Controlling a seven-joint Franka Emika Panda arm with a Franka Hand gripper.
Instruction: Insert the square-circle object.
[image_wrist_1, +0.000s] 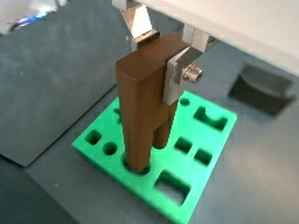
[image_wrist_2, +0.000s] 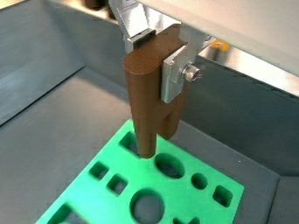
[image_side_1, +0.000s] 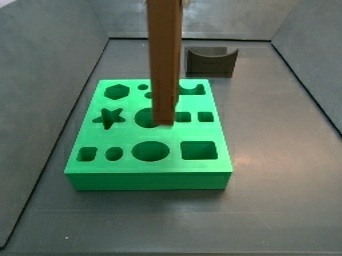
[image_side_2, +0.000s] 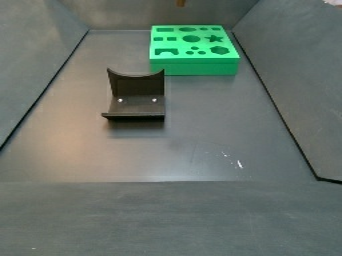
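The square-circle object (image_wrist_1: 140, 105), a tall brown wooden bar with two legs, hangs upright, forked end down. My gripper (image_wrist_1: 158, 57) is shut on its upper end, with a silver finger (image_wrist_1: 176, 74) flat on each side. Both wrist views show this grip (image_wrist_2: 158, 59). The leg tips are in the air above the green block (image_wrist_1: 93, 149), in no hole. In a side view the bar (image_side_1: 164, 60) hangs above the block (image_side_1: 147, 175) and the gripper is out of frame. Another side view shows the block (image_side_2: 194, 65) but no bar or gripper.
The dark fixture with a curved notch (image_side_1: 211, 62) stands on the floor beyond the green block, also in a wrist view (image_wrist_1: 263, 87) and a side view (image_side_2: 134, 95). Grey walls enclose the floor (image_side_2: 174, 150).
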